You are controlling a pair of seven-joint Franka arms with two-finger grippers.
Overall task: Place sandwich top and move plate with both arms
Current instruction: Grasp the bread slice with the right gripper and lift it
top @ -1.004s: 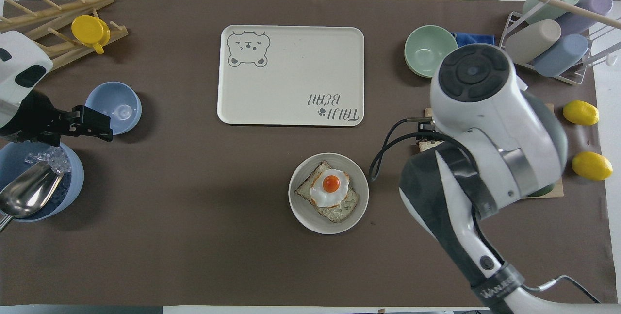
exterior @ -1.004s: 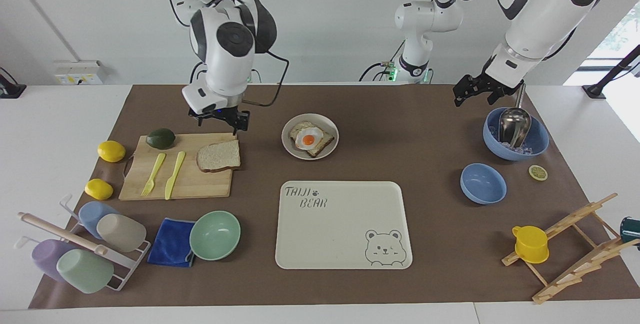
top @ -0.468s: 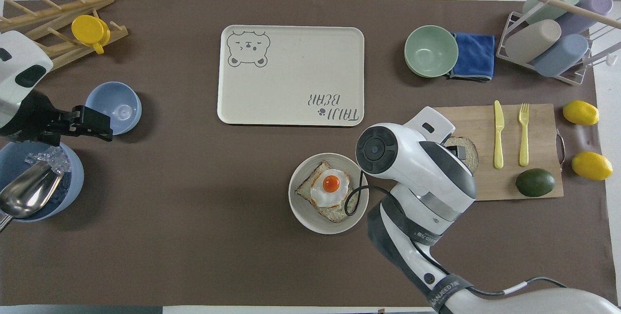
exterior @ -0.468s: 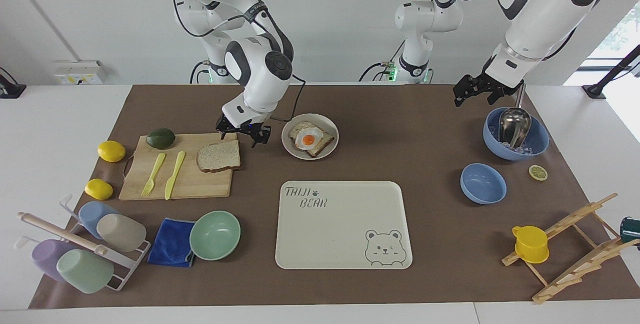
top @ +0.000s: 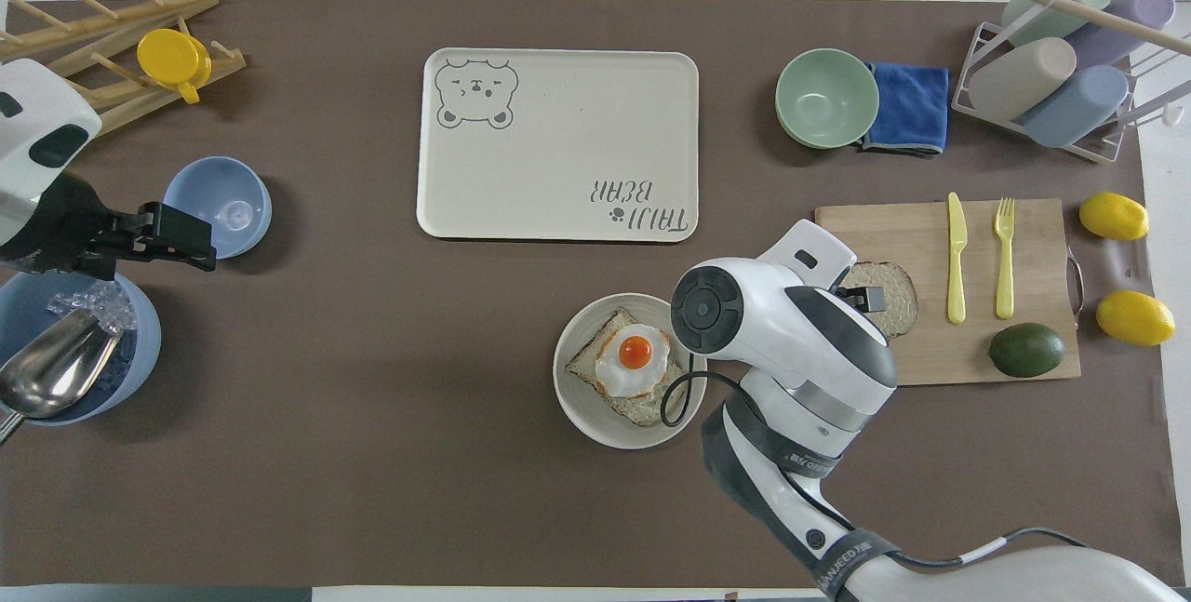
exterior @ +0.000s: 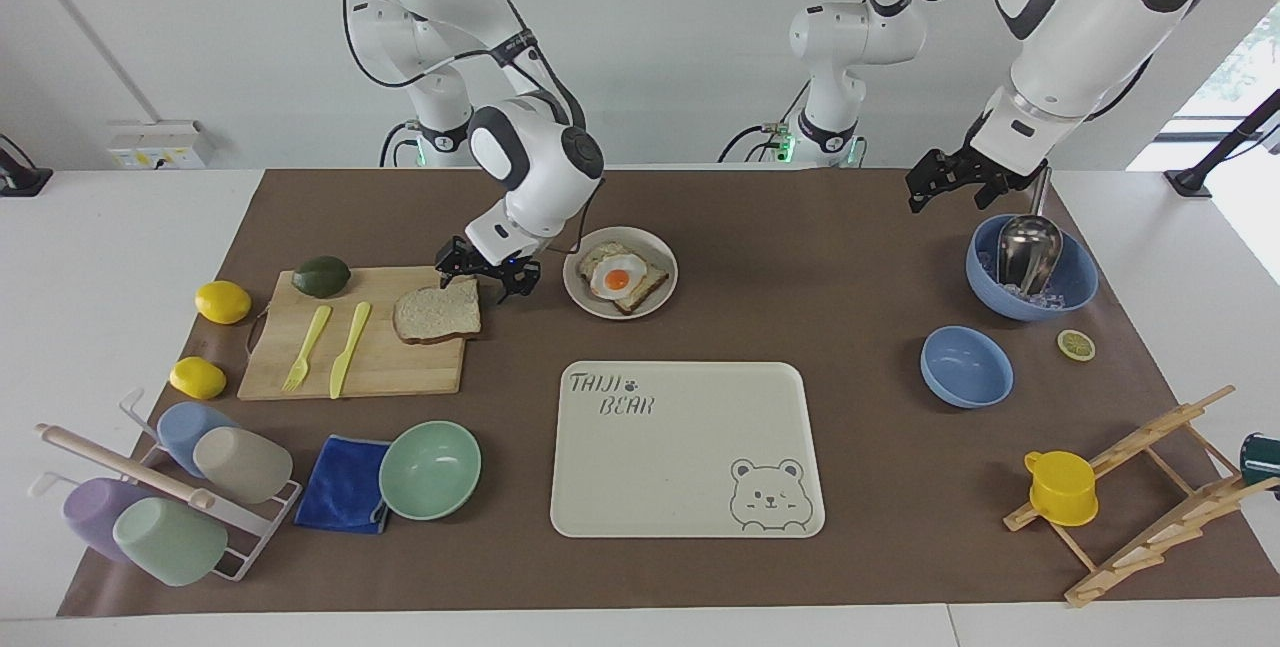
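The sandwich top lies flat on the wooden cutting board, at the board's end nearest the plate; it also shows in the overhead view. The plate holds a toasted slice with a fried egg and shows from above. My right gripper is open, low over the bread's robot-side edge, between the bread and the plate. From above its wrist hides most of it. My left gripper is open and empty, and waits above the table beside the blue bowl with a scoop.
The bear tray lies farther from the robots than the plate. A knife, a fork and an avocado are on the board, with two lemons beside it. A mint bowl, a blue cloth, a cup rack, two blue bowls and a wooden rack stand around.
My right arm has swung down and toward the plate, bringing its gripper lower, to the bread's edge nearest the plate. The left arm has not moved.
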